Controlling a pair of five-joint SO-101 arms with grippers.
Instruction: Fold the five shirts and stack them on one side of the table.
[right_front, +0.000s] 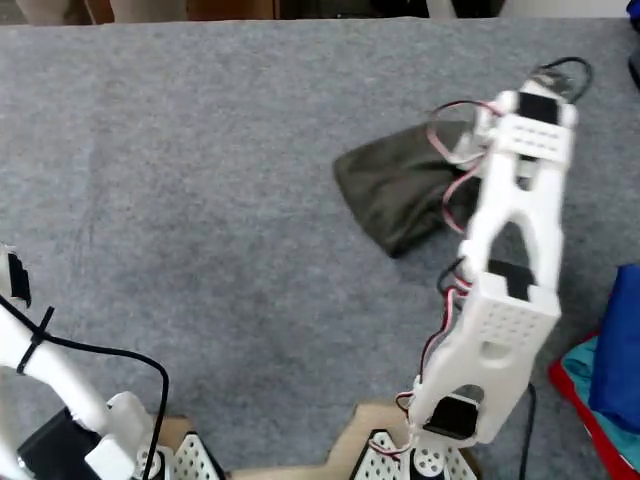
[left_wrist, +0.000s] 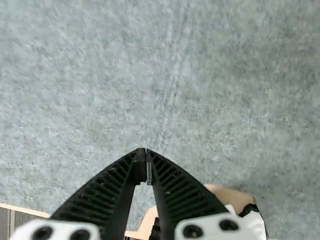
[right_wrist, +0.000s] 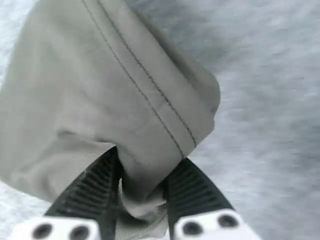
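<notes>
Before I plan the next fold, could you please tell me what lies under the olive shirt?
The olive shirt hangs bunched over the grey table cover, which shows beside it. Its folds hide whatever is beneath. The right gripper pinches one edge.

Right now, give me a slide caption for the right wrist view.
Right gripper shut on a bunched fold of the shirt, grey table behind.

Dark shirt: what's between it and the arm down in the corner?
Just bare grey table cover, as the high view shows, from the dark shirt to that left arm.
</notes>
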